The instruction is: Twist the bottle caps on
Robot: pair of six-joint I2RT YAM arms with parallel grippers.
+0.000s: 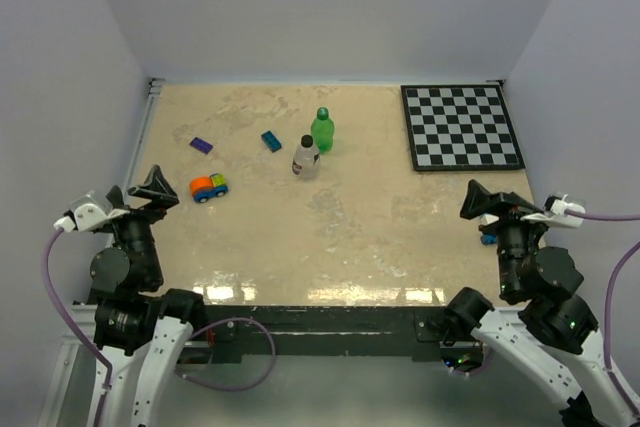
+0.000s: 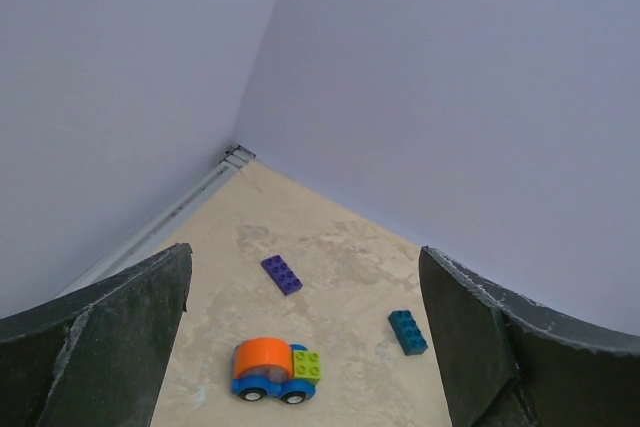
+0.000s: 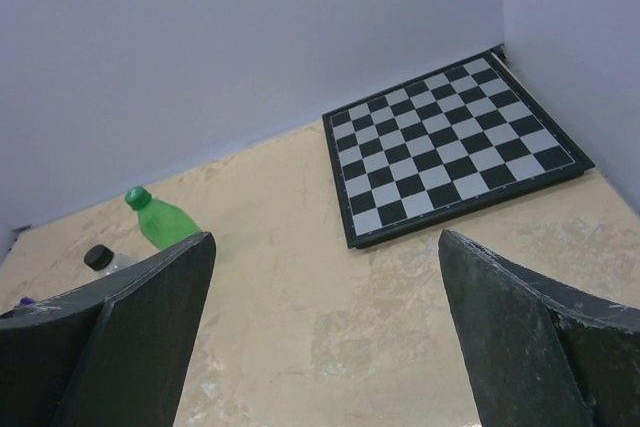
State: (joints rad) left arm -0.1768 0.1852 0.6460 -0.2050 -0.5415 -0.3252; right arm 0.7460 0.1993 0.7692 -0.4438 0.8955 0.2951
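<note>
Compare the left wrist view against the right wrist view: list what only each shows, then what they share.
Only left wrist: the orange-and-blue toy car, purple brick and blue brick. Only right wrist: the chessboard, the green bottle wearing its green cap, and the black cap on the clear bottle, mostly hidden by a finger; a scrap at its left edge is unidentifiable. Both: the beige table, pale walls, and an open gripper, the left gripper and the right gripper.
</note>
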